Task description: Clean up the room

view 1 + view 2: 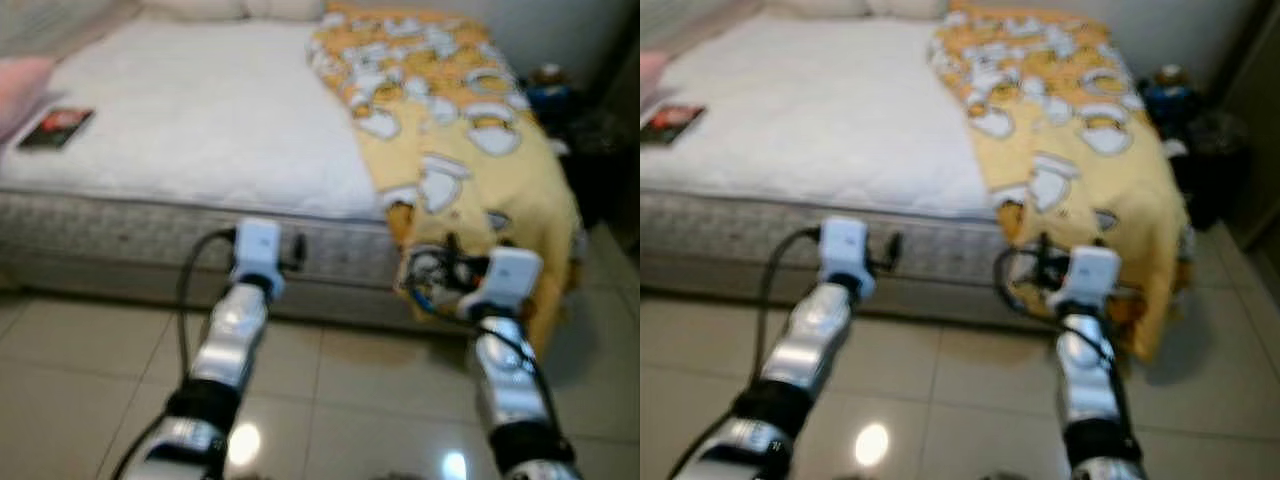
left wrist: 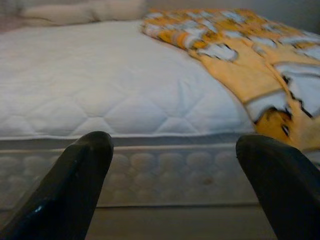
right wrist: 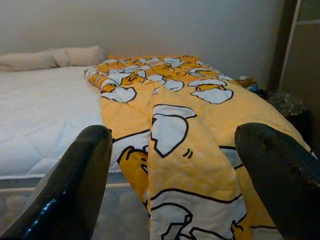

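The yellow blanket (image 1: pixel 450 130) lies bunched at upper right, hanging over the bed (image 1: pixel 200 120) edge. Soft, light, floppy; probably best pinched at its hanging edge. Left end effector (image 2: pixel 175 185) and right end effector (image 3: pixel 175 185) are both released.

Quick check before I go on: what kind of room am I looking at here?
A bedroom, almost certainly. A bed with a white quilted mattress fills the view, a yellow cartoon-print blanket is bunched along its right side and hangs over the foot, and pillows lie at the head by the wall. The floor is tiled.
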Available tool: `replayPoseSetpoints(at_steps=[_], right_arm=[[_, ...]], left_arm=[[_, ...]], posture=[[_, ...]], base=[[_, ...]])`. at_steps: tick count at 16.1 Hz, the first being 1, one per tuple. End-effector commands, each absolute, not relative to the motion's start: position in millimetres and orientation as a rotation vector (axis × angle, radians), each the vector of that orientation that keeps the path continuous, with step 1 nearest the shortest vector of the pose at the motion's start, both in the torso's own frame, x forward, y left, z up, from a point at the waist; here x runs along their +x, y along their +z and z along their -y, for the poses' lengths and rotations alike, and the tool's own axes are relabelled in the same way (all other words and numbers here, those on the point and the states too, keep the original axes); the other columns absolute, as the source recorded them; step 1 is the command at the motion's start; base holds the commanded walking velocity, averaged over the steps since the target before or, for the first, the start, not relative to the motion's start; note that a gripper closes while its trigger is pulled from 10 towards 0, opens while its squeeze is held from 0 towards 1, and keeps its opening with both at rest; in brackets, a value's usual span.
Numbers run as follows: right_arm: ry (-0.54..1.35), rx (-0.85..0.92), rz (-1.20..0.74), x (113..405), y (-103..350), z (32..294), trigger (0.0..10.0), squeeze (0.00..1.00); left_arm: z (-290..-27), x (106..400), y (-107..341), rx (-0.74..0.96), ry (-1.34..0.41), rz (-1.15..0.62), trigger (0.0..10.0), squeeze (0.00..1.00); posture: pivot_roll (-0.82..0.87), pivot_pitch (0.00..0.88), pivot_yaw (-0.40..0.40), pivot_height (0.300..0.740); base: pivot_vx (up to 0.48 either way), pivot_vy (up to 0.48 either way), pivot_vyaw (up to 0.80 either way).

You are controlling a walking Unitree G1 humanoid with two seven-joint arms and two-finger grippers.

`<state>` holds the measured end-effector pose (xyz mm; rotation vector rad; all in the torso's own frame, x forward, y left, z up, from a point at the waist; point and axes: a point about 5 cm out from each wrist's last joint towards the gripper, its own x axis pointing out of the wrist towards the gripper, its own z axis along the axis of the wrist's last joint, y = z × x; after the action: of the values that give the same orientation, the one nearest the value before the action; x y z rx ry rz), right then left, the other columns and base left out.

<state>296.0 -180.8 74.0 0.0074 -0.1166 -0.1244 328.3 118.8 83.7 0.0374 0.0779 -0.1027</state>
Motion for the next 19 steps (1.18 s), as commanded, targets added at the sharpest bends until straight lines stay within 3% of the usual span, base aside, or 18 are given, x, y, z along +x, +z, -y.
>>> replayPoseSetpoints(at_steps=[1, 5, 7, 13, 16, 19], right_arm=[[-0.138, 0.003, 0.135, 298.2, 78.1, 187.5, 10.0, 0.00], [-0.151, -0.010, 0.174, 306.6, 89.0, 193.7, 10.0, 0.00], [-0.156, -0.013, 0.180, 311.5, 94.3, 198.1, 10.0, 0.00], [-0.118, -0.003, 0.156, 314.2, 89.5, 186.3, 10.0, 0.00], [-0.106, -0.007, 0.152, 314.4, 88.9, 184.8, 10.0, 0.00], [-0.101, -0.007, 0.146, 313.1, 86.9, 182.8, 10.0, 0.00]], left_arm=[[-116.7, 328.7, 85.0, 0.014, -0.093, -0.070, 10.0, 0.00], [-143.7, 336.5, 95.3, 0.092, -0.074, -0.015, 10.0, 0.00], [-152.1, 336.9, 95.7, 0.110, -0.088, -0.029, 10.0, 0.00], [-133.4, 334.0, 91.0, 0.155, -0.126, -0.036, 10.0, 0.00], [-128.4, 333.2, 88.7, 0.202, -0.177, -0.047, 10.0, 0.00], [-127.5, 333.0, 91.2, 0.193, -0.183, -0.028, 10.0, 0.00]], posture=[[-0.03, 0.000, 0.039, 0.740], [-0.03, 0.006, 0.036, 0.740], [-0.02, 0.017, 0.037, 0.740], [-0.03, 0.024, 0.032, 0.740], [-0.03, 0.025, 0.033, 0.740], [-0.03, 0.025, 0.033, 0.740]], base=[[0.000, -0.469, 0.00], [0.000, -0.455, 0.00], [0.000, 0.000, 0.00], [0.000, -0.381, 0.00], [0.000, 0.000, 0.00], [0.480, 0.000, 0.00]])
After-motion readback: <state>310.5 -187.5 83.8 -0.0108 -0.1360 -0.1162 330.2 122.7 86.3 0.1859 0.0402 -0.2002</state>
